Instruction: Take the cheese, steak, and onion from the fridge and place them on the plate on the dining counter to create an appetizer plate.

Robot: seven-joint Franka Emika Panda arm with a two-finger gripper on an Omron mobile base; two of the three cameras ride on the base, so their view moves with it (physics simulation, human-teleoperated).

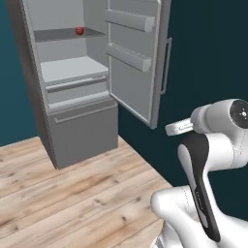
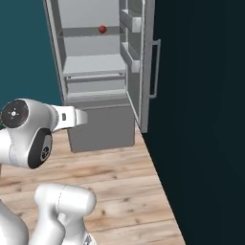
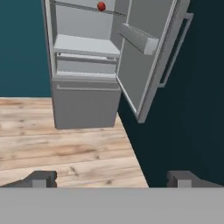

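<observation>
Step in hand, as judged: approach to the fridge [image 1: 82, 126] for the onion [image 1: 80, 31].

Onion position: on the upper shelf [image 1: 63, 35], toward the right side, far back from the robot. Fridge door [image 1: 135, 63] swung open to the right, with door bins [image 1: 130, 56] projecting inward. No cheese or steak discernible on the visible shelves.

Tool [image 3: 111, 179] state: fingers spread fully apart, nothing between them, well apart from the fridge, above the wooden floor [image 1: 72, 193].

Recommended procedure:
- Close in on the fridge before extending.
- Raise to upper-shelf height; enter left of the door bins to avoid contact.
- Centre the open fingers on the onion's widest part.
- Close gently; round, smooth shape likely to roll or slip.
- Withdraw level, clear of the shelf lip.
</observation>
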